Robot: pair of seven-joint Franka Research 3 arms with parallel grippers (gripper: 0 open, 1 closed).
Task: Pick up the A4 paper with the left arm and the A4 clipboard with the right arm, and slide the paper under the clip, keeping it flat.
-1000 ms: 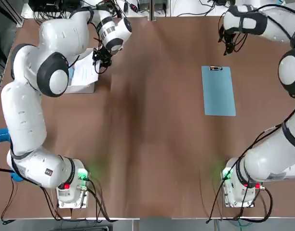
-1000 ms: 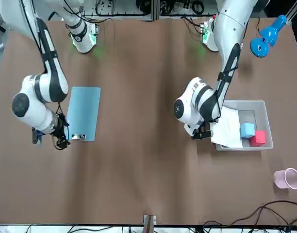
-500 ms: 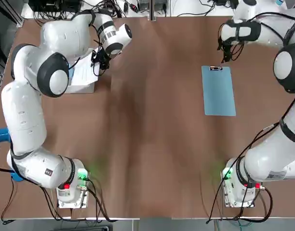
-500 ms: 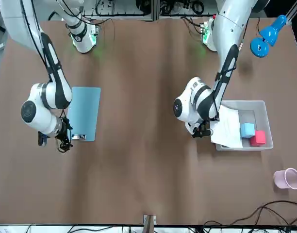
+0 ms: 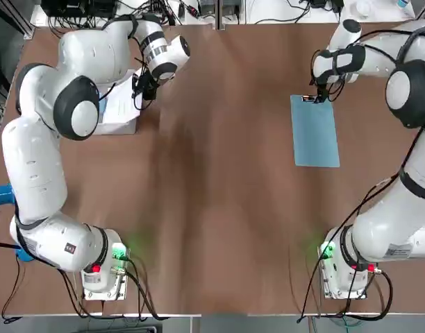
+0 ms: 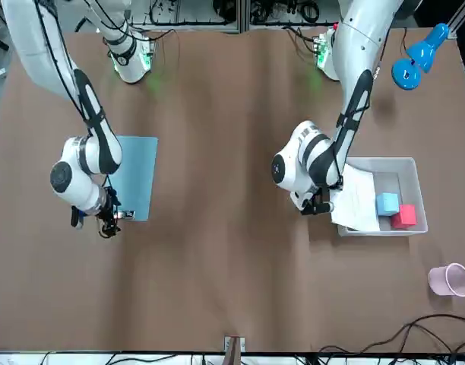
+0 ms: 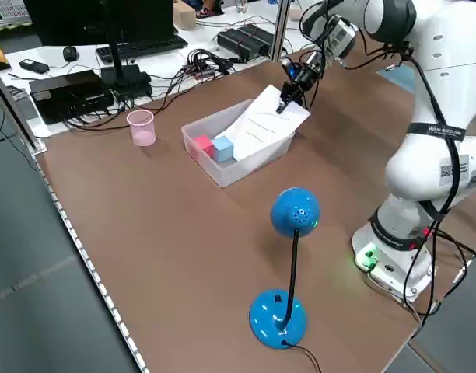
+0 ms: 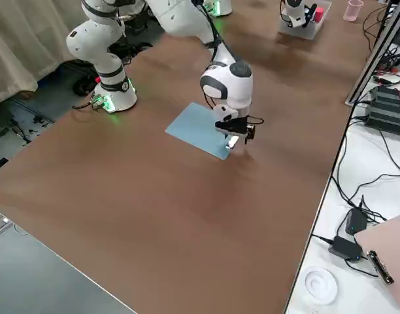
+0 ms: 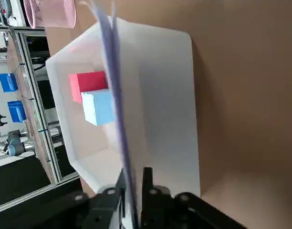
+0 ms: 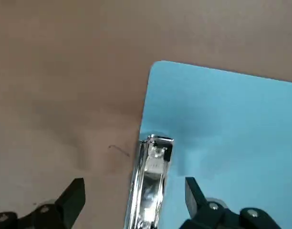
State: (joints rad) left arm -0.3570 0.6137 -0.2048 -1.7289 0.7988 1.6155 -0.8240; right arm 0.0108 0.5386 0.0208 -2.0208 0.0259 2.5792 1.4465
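- Resting on the white bin (image 6: pixel 411 171), the A4 paper (image 6: pixel 358 201) lies tilted over the bin's wall, one edge sticking out past the rim.
- Left hand (image 9: pixel 134 183) is at that protruding edge; its fingers (image 9: pixel 147 179) are nearly closed on the A4 paper, seen edge-on between them in the left wrist view.
- Inside the bin, beside the sheet: a blue block (image 6: pixel 387 203) touching a red block (image 6: pixel 403 216).
- A4 clipboard (image 5: pixel 314 132) lies flat on the tabletop (image 5: pixel 219 173), well apart from the bin, with the clip (image 10: pixel 153 179) on its short edge farthest from the arm bases.
- Right hand (image 10: pixel 134 200) hovers low over the clip, fingers (image 10: pixel 72 198) spread wide either side of it, gripping nothing.
- Pink cup (image 6: pixel 450 280) and blue desk lamp (image 7: pixel 288 256) stand on the tabletop outside the bin.
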